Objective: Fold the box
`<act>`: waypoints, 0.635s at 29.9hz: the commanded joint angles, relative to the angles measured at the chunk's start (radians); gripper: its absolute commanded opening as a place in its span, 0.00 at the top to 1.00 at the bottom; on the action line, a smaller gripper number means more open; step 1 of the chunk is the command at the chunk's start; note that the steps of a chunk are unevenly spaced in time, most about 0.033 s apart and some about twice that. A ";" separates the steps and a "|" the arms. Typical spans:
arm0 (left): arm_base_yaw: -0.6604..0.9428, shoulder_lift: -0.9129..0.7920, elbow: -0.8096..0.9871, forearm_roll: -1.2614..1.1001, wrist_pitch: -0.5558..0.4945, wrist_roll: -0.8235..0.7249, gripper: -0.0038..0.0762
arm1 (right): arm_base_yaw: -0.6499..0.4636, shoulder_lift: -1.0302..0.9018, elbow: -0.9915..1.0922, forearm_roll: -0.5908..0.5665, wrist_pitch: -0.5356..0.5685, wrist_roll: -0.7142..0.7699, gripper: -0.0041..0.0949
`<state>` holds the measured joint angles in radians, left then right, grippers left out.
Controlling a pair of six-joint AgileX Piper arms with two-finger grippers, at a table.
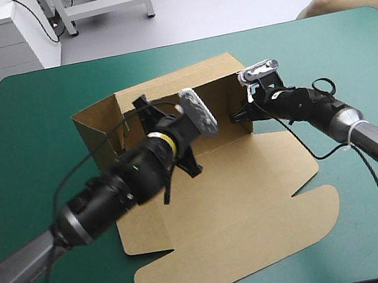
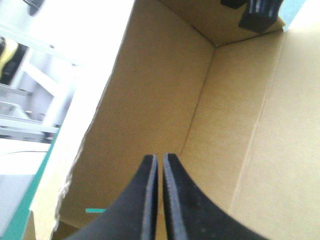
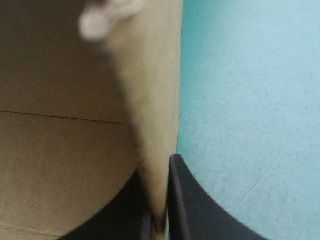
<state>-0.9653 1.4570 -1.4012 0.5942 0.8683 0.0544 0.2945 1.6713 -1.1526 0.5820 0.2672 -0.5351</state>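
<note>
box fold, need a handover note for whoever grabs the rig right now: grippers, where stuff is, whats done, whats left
Left gripper: shut, holding nothing, moving above the box.
Right gripper: shut on the box, pinching the right side wall.
The box sits mid-table on the teal-green cover.
Done: far wall, left side wall and right side wall are raised.
Not done: the lid panel with its rounded flaps lies flat toward the near edge, and no near wall is up.
Next, probably: tuck the raised walls so they hold, then raise the rest.
</note>
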 commanded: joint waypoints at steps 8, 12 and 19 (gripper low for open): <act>0.616 -0.178 -0.169 -0.775 0.067 0.345 0.95 | -0.006 -0.032 -0.025 -0.001 0.037 0.014 0.96; 0.879 -0.275 -0.120 -0.968 0.074 0.440 0.96 | -0.006 -0.032 -0.025 -0.001 0.044 0.031 0.96; 1.317 -0.399 0.117 -1.254 0.051 0.571 0.96 | -0.006 -0.032 -0.025 -0.064 0.060 0.083 0.96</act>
<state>0.2264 1.0916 -1.3527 -0.5016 0.9848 0.5902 0.2945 1.6713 -1.1563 0.5345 0.2869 -0.4929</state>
